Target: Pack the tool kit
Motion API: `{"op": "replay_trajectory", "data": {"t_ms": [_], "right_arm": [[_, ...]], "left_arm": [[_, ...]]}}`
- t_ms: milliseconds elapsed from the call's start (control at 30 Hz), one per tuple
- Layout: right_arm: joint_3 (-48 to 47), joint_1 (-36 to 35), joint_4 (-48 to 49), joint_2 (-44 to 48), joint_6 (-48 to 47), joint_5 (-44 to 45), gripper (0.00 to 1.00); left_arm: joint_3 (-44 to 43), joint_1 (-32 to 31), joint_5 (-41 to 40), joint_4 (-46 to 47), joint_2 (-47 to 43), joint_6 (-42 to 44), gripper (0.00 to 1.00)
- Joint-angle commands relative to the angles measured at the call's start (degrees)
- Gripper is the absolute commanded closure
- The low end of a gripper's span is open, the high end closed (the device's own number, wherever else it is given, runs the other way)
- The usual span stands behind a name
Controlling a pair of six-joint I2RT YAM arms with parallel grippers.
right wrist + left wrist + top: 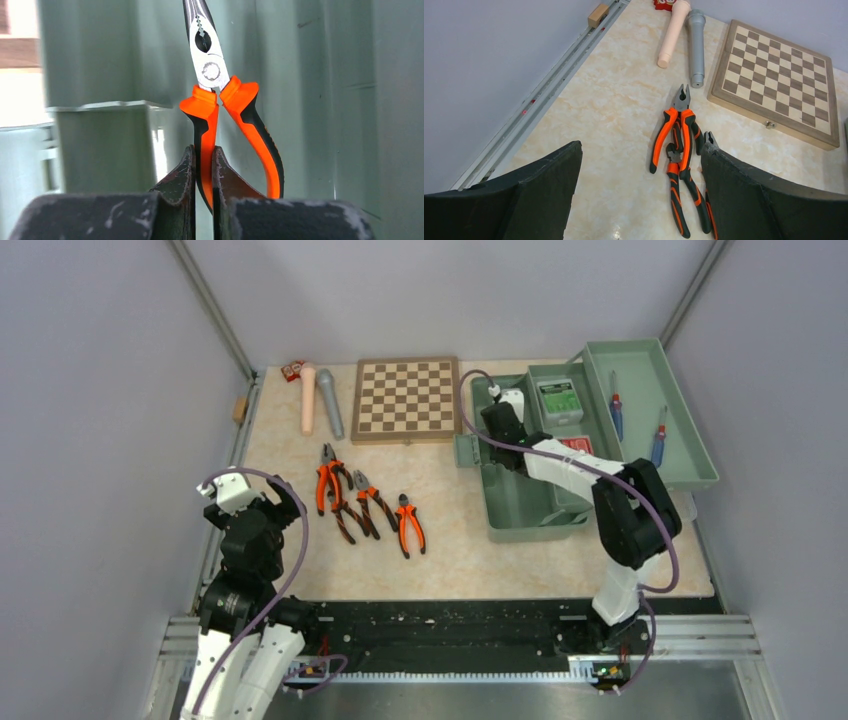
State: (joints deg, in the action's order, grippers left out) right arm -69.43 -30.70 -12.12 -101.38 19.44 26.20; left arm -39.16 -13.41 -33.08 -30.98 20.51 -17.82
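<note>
The sage-green toolbox [520, 505] stands open at the right, its fold-out tray [690, 455] holding two screwdrivers [616, 415]. A green-labelled box [558, 400] and a red-labelled box [575, 445] sit inside. My right gripper [500, 422] is down in the toolbox, shut [203, 160] on one handle of orange-handled long-nose pliers [210, 75], which point nose-first at the green wall [320, 100]. Several orange-handled pliers [365, 505] lie on the table left of centre, also in the left wrist view [679, 130]. My left gripper [283, 502] hovers open and empty [641, 147] just left of them.
A brown chessboard [406, 398] lies at the back centre. A pink cylinder [307, 398] and a grey cylinder [330, 405] lie left of it, with a small red item [292, 370] at the back. A wooden block [239, 408] sits on the left rail.
</note>
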Motion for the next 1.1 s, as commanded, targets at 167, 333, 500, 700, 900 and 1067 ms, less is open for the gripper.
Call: {"op": "replay_trajectory", "data": {"t_ms": [167,333,500,700,900,1067], "right_arm": [[-6.21,1.63,3.86,-6.1,-2.8,5.98,0.8],[-7.86,1.67,2.41,-5.71,-3.39,6.7,0.54],[-6.99,1.51,1.63,-1.15,-3.28,4.3,0.46],[-5.47,-2.45,1.34,7.8,-5.58,2.36,0.44],[-6.47,-9.64,-1.11,12.34,-5.43,1.69,0.43],[-5.98,-17.31,-2.78,12.85,-3.29,2.23,0.42]], "left_arm": [[0.22,0.31,-0.13,2.32,-0.22,0.49,0.07],[0.22,0.31,-0.14,2.32,-0.18,0.51,0.07],[0.25,0.31,-0.22,2.26,-0.23,0.51,0.07],[0.27,0.31,-0.14,2.39,-0.12,0.51,0.07],[0.28,0.31,-0.32,2.41,0.03,0.55,0.07],[0.28,0.31,-0.36,2.32,0.04,0.51,0.07]]}}
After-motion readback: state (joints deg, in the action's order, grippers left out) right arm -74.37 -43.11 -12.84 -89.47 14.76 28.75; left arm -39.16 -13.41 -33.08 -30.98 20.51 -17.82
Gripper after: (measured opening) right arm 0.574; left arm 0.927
